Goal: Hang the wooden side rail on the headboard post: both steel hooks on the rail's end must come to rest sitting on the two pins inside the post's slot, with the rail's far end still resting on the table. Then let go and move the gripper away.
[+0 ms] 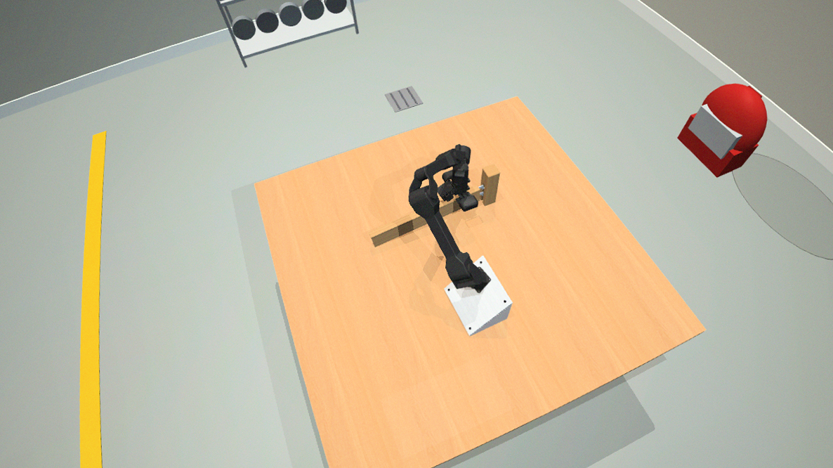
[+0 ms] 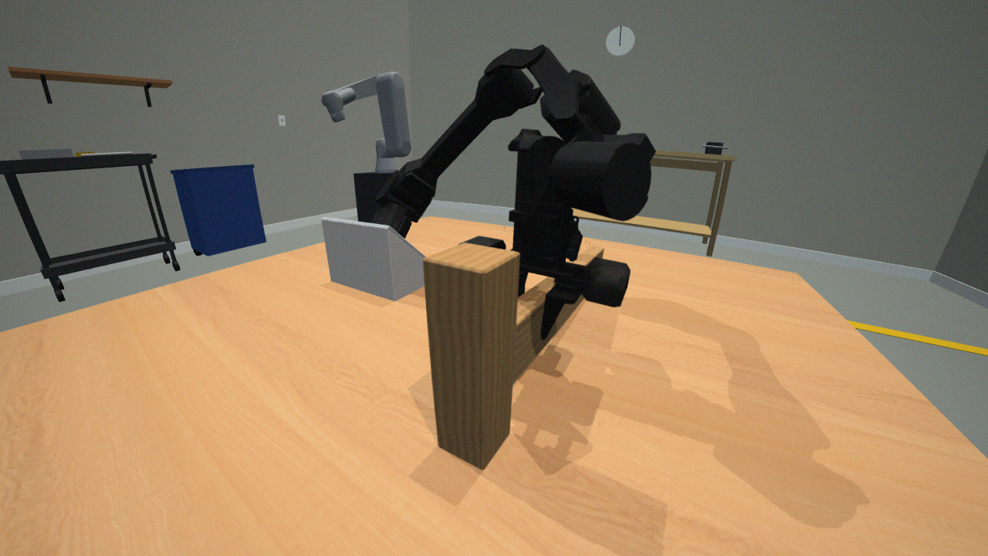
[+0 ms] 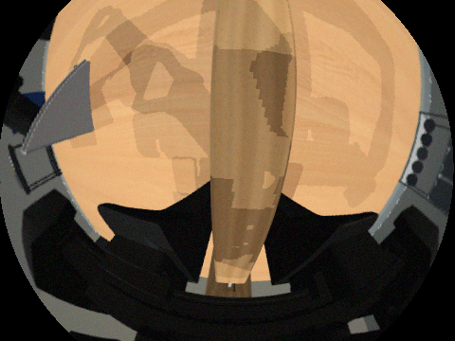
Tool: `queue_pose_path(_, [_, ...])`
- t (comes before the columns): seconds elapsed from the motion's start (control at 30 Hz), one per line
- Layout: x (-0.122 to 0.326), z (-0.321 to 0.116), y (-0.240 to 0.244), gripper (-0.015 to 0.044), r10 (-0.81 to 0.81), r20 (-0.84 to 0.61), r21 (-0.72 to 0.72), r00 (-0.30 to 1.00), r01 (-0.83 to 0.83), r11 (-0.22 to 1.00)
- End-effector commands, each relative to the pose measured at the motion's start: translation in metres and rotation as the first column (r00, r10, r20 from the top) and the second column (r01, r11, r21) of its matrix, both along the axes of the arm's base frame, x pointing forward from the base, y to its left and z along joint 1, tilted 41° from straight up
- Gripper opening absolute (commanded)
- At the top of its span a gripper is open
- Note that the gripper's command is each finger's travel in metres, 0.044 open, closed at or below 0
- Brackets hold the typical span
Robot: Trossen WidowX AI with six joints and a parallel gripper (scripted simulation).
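The wooden side rail [image 1: 385, 235] [image 2: 526, 342] [image 3: 237, 118] slopes, its far end low at the table and its hook end raised beside the post. The headboard post [image 1: 490, 186] [image 2: 469, 345] [image 3: 213, 288] stands upright. My gripper [image 1: 456, 199] [image 2: 535, 310] [image 3: 238, 181] is shut on the rail near its hook end, one finger on each side. Bright steel hooks [image 1: 481, 190] show between the rail's end and the post in the top view. The slot and pins are hidden, so I cannot tell whether the hooks sit on the pins.
The wooden table [image 1: 374, 360] [image 2: 207, 415] carries my arm's white wedge-shaped base [image 1: 482, 302] [image 2: 359, 259]. The arm arches over the rail from this base. A blue bin [image 2: 219, 211], a black cart [image 2: 103, 255] and a shelf rack [image 1: 297, 39] stand off the table.
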State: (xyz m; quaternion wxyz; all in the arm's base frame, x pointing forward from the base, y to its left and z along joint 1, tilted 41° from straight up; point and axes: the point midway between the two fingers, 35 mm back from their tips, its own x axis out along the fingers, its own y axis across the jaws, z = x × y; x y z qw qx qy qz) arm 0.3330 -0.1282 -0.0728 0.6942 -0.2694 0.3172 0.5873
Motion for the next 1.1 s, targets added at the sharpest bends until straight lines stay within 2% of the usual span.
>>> queue_pose_path(0.0, [0.0027, 0.0036, -0.0083, 0.0000, -0.011, 0.016, -0.012, 1.000, 0.011, 1.000])
queue_pose_path(1.07, [0.0026, 0.0011, -0.0103, 0.0000, -0.011, 0.016, -0.012, 1.000, 0.011, 1.000])
